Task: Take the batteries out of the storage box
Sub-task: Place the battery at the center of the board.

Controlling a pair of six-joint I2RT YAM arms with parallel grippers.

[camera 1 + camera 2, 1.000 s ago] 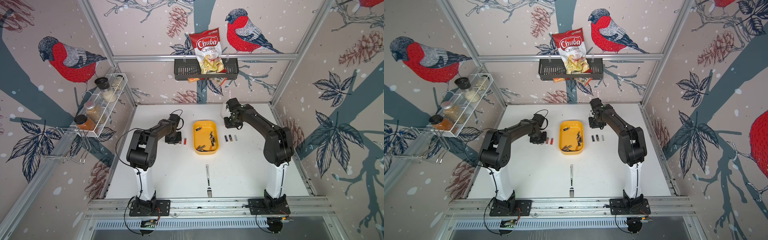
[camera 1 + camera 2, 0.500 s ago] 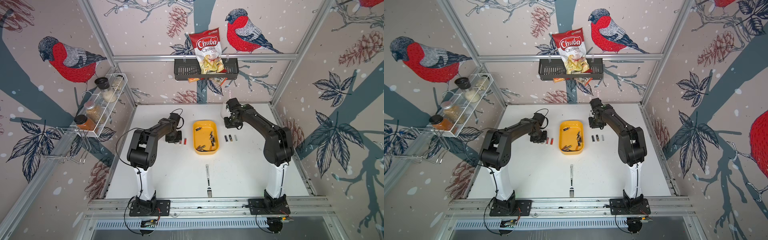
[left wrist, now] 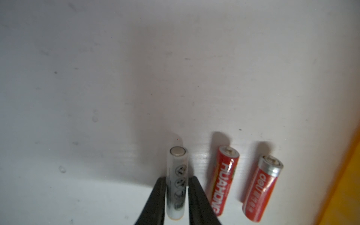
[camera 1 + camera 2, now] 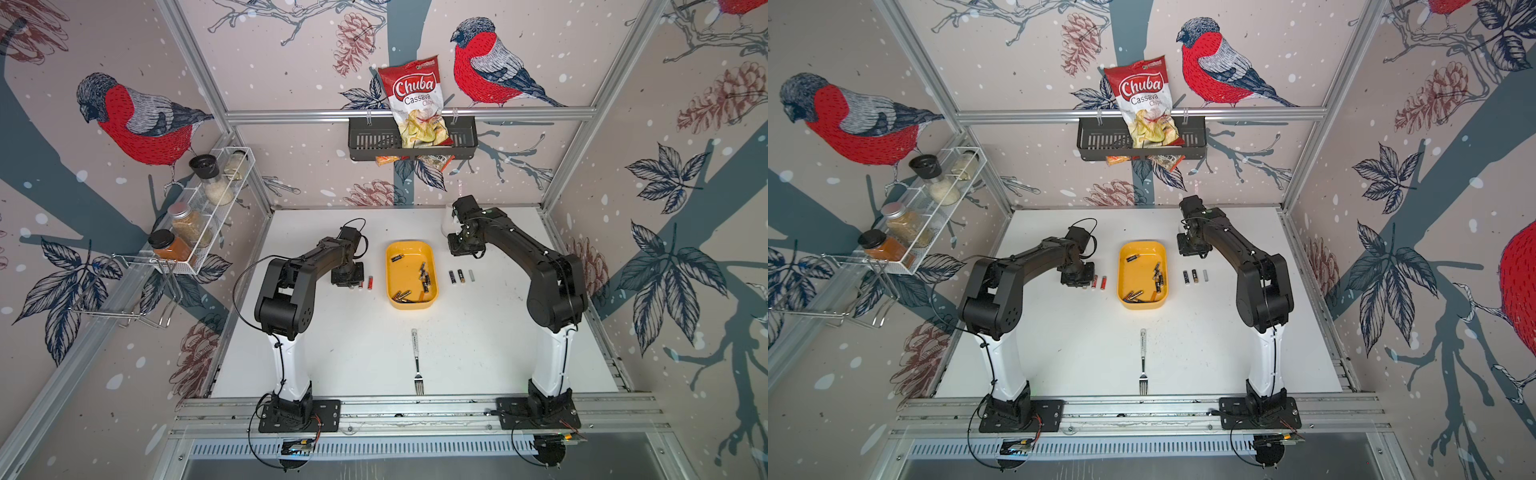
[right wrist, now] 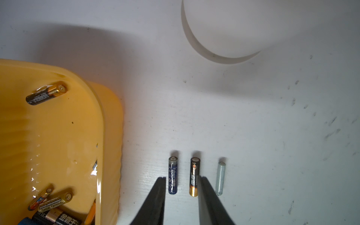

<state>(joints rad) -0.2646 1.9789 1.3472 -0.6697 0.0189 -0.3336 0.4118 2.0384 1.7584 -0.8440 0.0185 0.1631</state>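
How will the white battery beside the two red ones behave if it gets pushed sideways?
The white battery is a smooth cylinder lying on the flat table, so it would probably roll. It looks stiff, and its glossy wrap may be slippery to pinch.

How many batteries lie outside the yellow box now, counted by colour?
Red batteries: 2
White battery: 1
Blue battery: 1
Black-and-gold battery: 1
Silver battery: 1
Total: 6
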